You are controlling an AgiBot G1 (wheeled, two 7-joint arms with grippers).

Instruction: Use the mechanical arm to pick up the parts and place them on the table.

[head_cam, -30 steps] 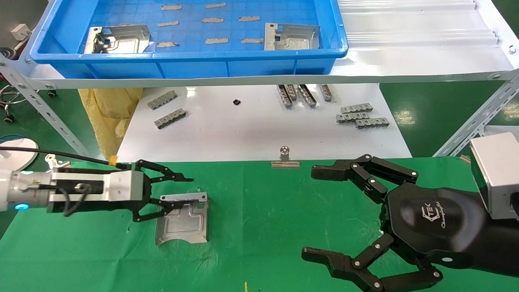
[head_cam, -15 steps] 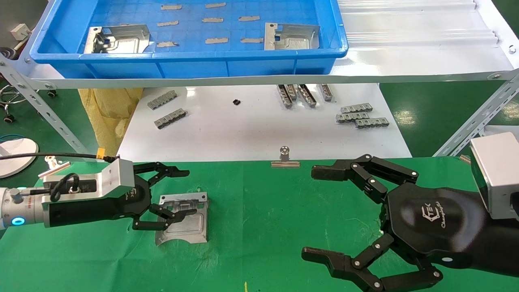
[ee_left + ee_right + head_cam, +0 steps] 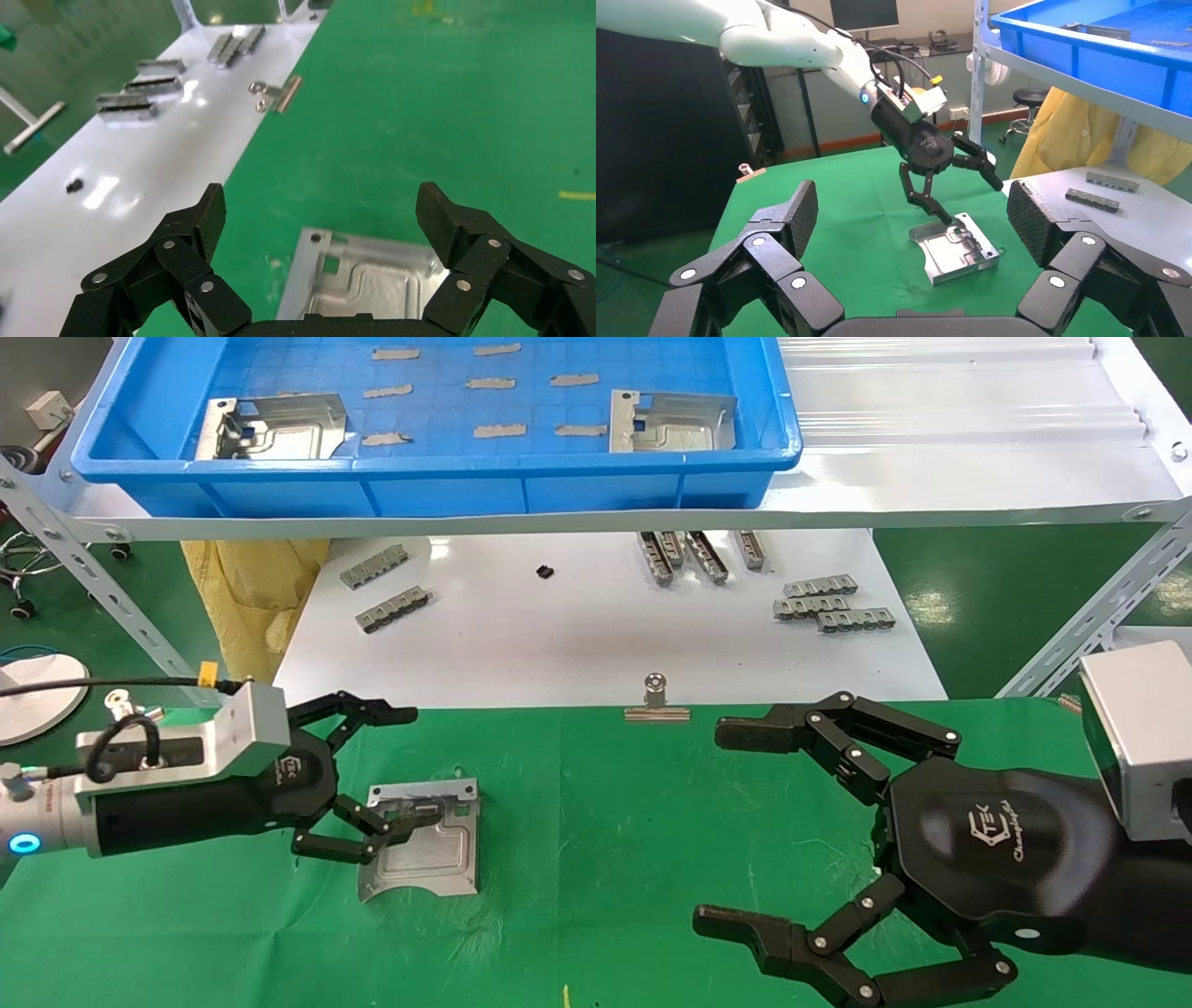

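One silver part [image 3: 424, 845] lies flat on the green table [image 3: 605, 859], free of any grip. My left gripper [image 3: 419, 766] is open just left of it. One fingertip hangs over the part's left side and the other is above the cloth behind it. The left wrist view shows the part [image 3: 372, 281] between the spread jaws of the left gripper [image 3: 325, 210]. My right gripper [image 3: 726, 826] is open and empty over the cloth at the right. Its wrist view shows the part [image 3: 958, 246] and the left gripper [image 3: 972, 201]. Two more parts [image 3: 270, 427] [image 3: 670, 421] lie in the blue bin [image 3: 447, 486].
The blue bin stands on a white metal shelf [image 3: 931, 477] above the far side. A white board [image 3: 577, 635] behind the cloth carries several grey toothed bars [image 3: 829, 607]. A binder clip [image 3: 656, 705] sits at the cloth's far edge. A yellow bag [image 3: 251, 589] hangs at far left.
My left gripper has risen a little and turned at the wrist, still open. The part on the cloth has stayed put. The right arm has not moved.
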